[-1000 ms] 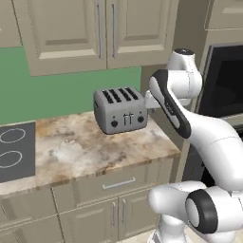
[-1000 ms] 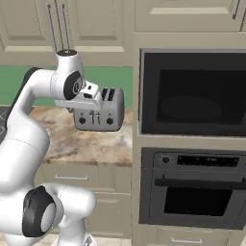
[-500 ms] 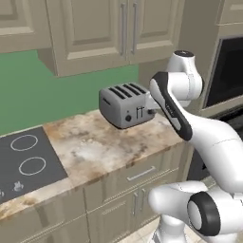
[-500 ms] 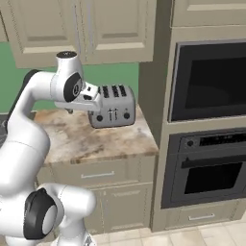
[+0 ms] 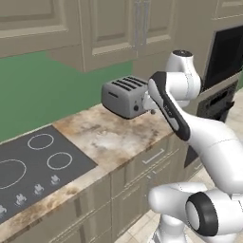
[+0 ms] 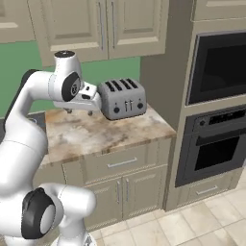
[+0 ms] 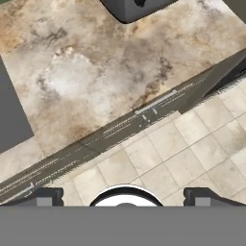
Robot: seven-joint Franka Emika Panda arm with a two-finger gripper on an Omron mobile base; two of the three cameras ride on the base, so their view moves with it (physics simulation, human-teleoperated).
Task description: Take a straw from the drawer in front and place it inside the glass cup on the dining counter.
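My gripper (image 6: pixel 79 111) hangs open and empty at the marbled countertop's front edge, well in front of the toaster; in the hand view its fingertips (image 7: pixel 45 197) stand wide apart, with the gripper (image 7: pixel 124 198) looking down over the counter's front edge. The drawer (image 6: pixel 121 163) is shut below that counter, with a slim bar handle, and it also shows in the left base view (image 5: pixel 153 157). From above, the drawer's handle (image 7: pixel 156 102) is a thin pale bar. The straw, the glass cup and the dining counter are out of view.
A grey toaster (image 6: pixel 122 98) stands at the back of the marbled counter (image 6: pixel 96 134). A black cooktop (image 5: pixel 33 166) lies on its left part. Wall ovens (image 6: pixel 216 115) fill a tall cabinet to the right. Cabinet doors (image 6: pixel 122 194) sit below the drawer, above a tiled floor (image 7: pixel 192 144).
The whole picture has shifted, so the base and its cameras have moved: toaster and counter slid right and the cooktop came further into view. The gripper stays open.
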